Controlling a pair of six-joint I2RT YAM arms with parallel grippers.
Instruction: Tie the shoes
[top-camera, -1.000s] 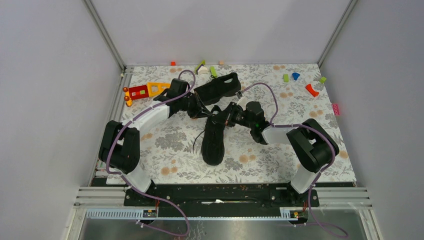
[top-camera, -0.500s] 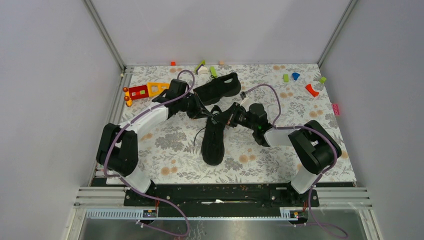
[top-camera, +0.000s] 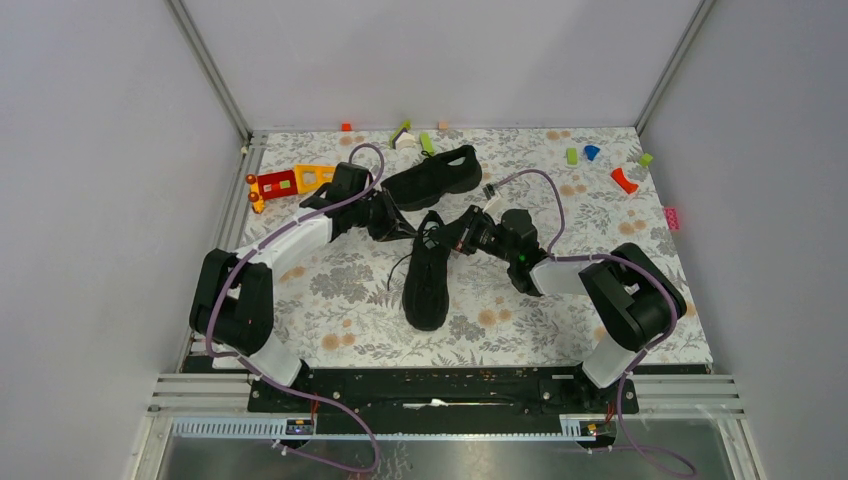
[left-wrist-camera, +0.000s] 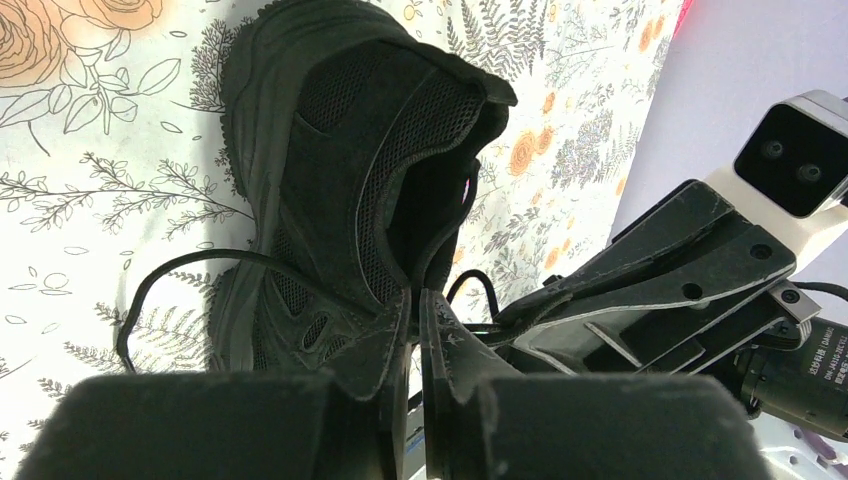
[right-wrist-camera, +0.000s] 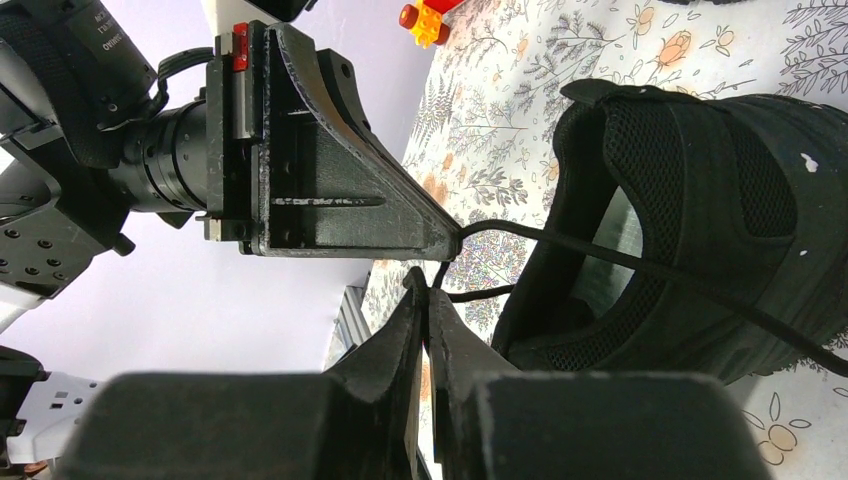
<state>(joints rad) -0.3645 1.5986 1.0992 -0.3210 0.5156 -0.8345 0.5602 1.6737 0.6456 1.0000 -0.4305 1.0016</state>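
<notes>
No knot yet: we've got the left gripper (left-wrist-camera: 415, 300) and right gripper (right-wrist-camera: 425, 283) both clamped on laces (right-wrist-camera: 620, 262) above the near shoe (top-camera: 425, 285) mid-table, with the far shoe (top-camera: 435, 178) just behind left to do.

Near shoe (top-camera: 425, 283) at centre — far shoe (top-camera: 437, 172) just behind, toys (top-camera: 290, 181) along back edge
</notes>
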